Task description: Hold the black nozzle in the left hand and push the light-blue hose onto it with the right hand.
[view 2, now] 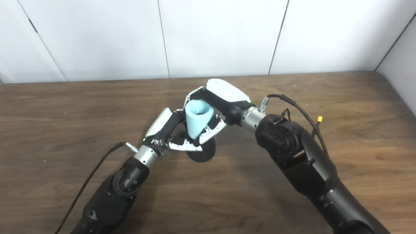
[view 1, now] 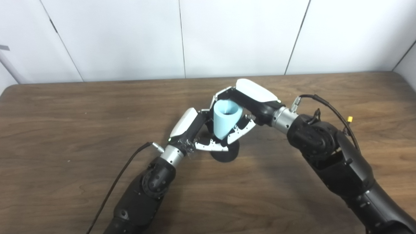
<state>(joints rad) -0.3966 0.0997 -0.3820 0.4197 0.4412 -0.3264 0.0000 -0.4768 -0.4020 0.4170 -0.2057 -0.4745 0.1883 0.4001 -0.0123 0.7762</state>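
While both hands are meeting mid-table, the R hand (view 1: 242,107) is gripping the light-blue hose (view 1: 226,121).
The hose piece is standing nearly upright w/ its open end facing up, and the R hand's fingers are wrapping round it from the far side. The L hand (view 1: 195,131) is sitting just beside it, fingers closing low around the black nozzle (view 1: 224,155), which is peeking out under the hose's bottom end, right by the wood table (view 1: 65,130). Can't tell if hose and nozzle are touching; fingers are hiding that spot.
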